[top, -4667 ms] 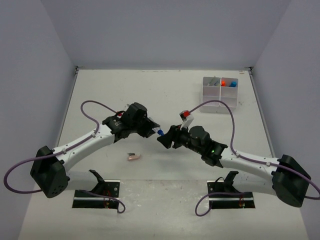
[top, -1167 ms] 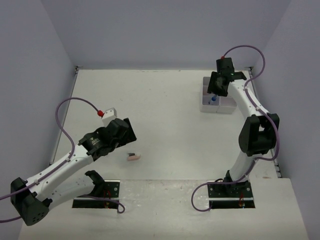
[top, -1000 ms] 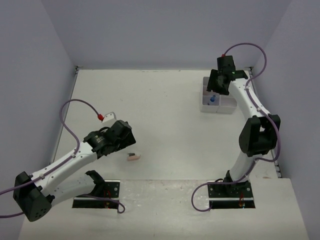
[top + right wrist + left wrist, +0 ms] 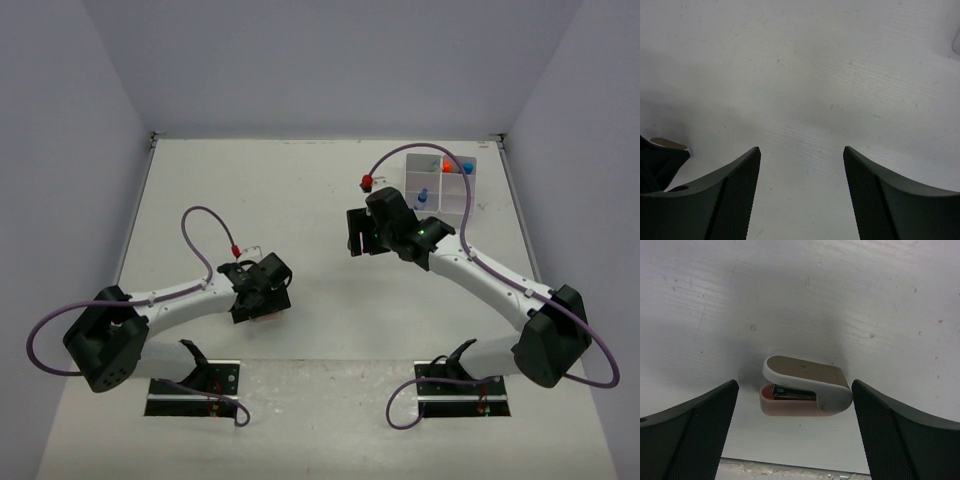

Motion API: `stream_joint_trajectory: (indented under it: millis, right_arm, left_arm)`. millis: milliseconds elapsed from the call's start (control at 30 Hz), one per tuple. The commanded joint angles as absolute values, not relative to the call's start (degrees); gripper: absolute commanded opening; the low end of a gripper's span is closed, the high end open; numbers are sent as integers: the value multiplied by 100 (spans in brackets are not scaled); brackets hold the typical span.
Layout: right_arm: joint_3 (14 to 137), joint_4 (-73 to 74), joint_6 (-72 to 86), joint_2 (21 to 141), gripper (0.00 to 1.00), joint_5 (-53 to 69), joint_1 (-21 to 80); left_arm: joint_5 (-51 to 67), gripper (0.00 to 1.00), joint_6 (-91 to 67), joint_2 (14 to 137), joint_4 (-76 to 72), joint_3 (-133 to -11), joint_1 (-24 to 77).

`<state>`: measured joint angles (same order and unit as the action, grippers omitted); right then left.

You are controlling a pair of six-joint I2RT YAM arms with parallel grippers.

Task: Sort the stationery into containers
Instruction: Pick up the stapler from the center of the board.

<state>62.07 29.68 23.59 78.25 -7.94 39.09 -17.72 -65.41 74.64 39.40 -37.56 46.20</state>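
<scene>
A small pink stapler (image 4: 805, 385) with a white and copper top lies on the table between the fingers of my left gripper (image 4: 795, 385), which stands open around it with a gap on the left side only. From above, the left gripper (image 4: 262, 298) covers most of the stapler. My right gripper (image 4: 358, 232) hovers open and empty over the bare middle of the table; its wrist view shows the right gripper (image 4: 801, 150) with only table between the fingers. The white organiser box (image 4: 412, 172) sits at the far right, holding a blue-capped highlighter (image 4: 422, 197), an orange cap (image 4: 447, 163) and a blue cap (image 4: 467, 167).
The table's near edge (image 4: 790, 472) runs just below the stapler in the left wrist view. A purple cable (image 4: 455, 200) from the right arm loops over the organiser. Grey walls close the table on three sides.
My right gripper has left the organiser and swung back to the middle of the table, with the blue-capped highlighter staying in the box. The left gripper has moved right and down around the stapler.
</scene>
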Motion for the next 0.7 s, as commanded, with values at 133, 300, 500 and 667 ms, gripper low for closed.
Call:
stream_joint_trajectory:
  millis: [133, 300, 500, 667]
  right_arm:
    - [6100, 2716, 2417, 7603, 69, -686, 3938]
    - [5629, 2126, 2464, 7225, 69, 73, 3938]
    - [4054, -74, 2954, 6464, 69, 1797, 3939]
    - [2345, -3221, 4022, 6144, 65, 2987, 4215]
  left_arm:
    - [-1758, 80, -6346, 7655, 3542, -3762, 4720]
    - [-1723, 35, -6358, 7697, 3416, -3671, 4720]
    - [-1676, 15, -6594, 7495, 3434, -3848, 4720]
    - [-1546, 7, -7191, 6507, 3393, -4203, 4720]
